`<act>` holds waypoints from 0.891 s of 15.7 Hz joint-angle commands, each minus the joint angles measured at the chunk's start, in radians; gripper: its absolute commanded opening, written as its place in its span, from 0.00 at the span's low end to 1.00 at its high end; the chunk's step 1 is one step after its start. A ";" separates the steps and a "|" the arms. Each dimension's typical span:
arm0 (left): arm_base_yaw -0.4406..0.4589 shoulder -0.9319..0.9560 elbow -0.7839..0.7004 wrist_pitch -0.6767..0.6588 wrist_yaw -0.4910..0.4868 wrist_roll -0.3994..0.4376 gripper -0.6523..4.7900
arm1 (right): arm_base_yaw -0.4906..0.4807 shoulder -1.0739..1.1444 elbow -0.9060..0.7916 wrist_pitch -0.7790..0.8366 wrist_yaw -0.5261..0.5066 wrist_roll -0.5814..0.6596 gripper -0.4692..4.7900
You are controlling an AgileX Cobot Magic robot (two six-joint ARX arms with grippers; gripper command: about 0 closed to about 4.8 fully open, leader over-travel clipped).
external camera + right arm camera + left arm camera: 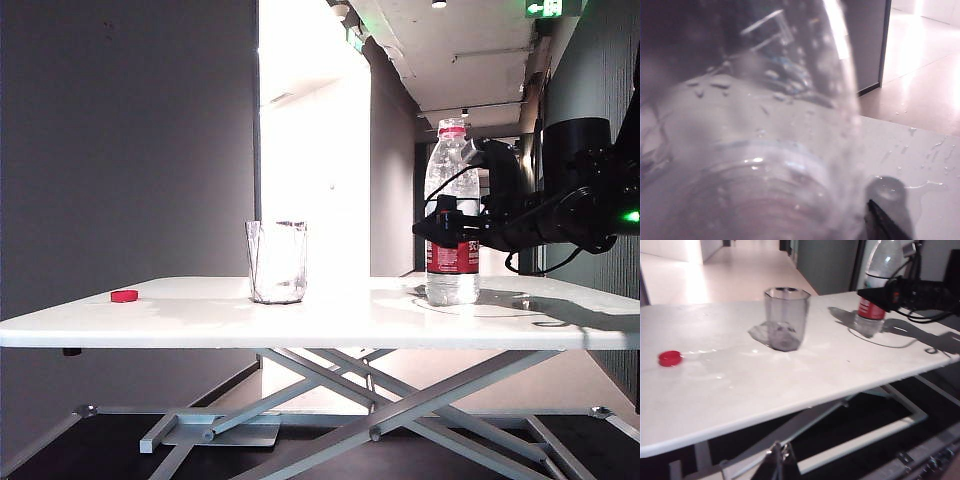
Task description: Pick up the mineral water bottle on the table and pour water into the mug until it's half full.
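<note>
1. While the right hand [447, 228] stands level at the label of the tall clear plastic mineral water bottle with the red-and-white label [452, 215], its jaws are spread wide on either side of the bottle and, judging from the frames, not yet pressing it; the bottle stands upright on the right part of the wide white table [330, 310].
2. Step in hand, as I judge it: the approach to grasp the bottle. The next move calls for closing on the label band, lifting straight, then carrying leftward in the exterior view.
3. Close up in the right wrist view, the bottle [760, 130] fills the frame, with droplets on its wall.
4. The short clear faceted glass mug [277, 261] stands mid-table, well apart from the bottle, apparently empty.
5. A small red cap [124, 296] lies far left, out of the path.
6. Nothing stands between bottle and mug; wet patches on the table could make things slip.
7. The left hand [779, 460] is held just above table height, its fingers together, holding nothing.
</note>
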 commanded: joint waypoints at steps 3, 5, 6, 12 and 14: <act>-0.001 0.000 0.002 -0.035 0.011 -0.005 0.11 | 0.003 -0.007 0.004 0.010 -0.005 0.000 1.00; -0.001 0.001 0.002 -0.044 0.011 -0.003 0.11 | 0.003 -0.007 0.004 0.010 -0.005 0.000 1.00; -0.001 0.000 0.002 -0.047 0.011 0.007 0.11 | 0.003 -0.007 0.004 0.010 -0.007 0.000 0.99; -0.001 0.000 0.002 -0.047 0.011 0.017 0.11 | 0.003 -0.007 0.004 0.006 -0.092 0.000 0.47; -0.001 0.000 0.002 -0.046 0.011 0.018 0.11 | 0.003 -0.007 0.004 0.006 -0.093 0.000 0.47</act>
